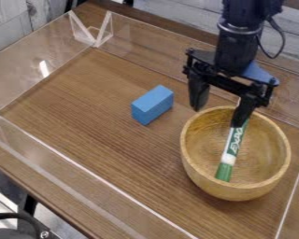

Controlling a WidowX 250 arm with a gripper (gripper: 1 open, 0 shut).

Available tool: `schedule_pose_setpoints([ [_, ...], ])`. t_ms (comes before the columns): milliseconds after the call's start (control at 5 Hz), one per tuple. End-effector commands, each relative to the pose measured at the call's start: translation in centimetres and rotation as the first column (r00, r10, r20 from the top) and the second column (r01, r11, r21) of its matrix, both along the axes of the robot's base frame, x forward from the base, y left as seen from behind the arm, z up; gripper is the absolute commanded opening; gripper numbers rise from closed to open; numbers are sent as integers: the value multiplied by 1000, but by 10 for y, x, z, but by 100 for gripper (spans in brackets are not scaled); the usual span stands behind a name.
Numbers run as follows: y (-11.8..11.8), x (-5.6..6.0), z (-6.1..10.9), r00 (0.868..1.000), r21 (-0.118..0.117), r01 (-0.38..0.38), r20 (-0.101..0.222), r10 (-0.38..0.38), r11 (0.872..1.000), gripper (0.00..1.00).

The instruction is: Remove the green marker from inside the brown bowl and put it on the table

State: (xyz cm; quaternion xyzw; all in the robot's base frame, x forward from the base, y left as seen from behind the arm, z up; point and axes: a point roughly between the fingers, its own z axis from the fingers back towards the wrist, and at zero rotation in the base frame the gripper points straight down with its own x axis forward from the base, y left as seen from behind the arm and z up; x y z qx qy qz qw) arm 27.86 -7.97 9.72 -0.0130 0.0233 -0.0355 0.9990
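Note:
The green marker (232, 147) lies slanted inside the brown bowl (197, 159) at the right of the table (78, 103), its lower end on the bowl's floor and its upper end leaning toward the far rim. My gripper (222, 101) hangs open just above the bowl's far rim, fingers pointing down. One finger (247, 104) stands in front of the marker's upper end and hides it; the other is left of it. Nothing is held between the fingers.
A blue block (151, 104) lies on the tabletop left of the bowl. Low clear acrylic walls (64, 159) border the table, with a clear corner piece (90, 31) at the back left.

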Motion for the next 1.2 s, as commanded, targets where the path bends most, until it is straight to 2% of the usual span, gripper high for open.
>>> schedule_pose_setpoints([
  [0,-8,5,13,998,-21,7,70,-5,1000,100],
  [600,-16,9,-3,996,-31,17,90,-14,999,100],
  [1000,-19,13,-15,992,-37,22,121,-17,999,100],
])
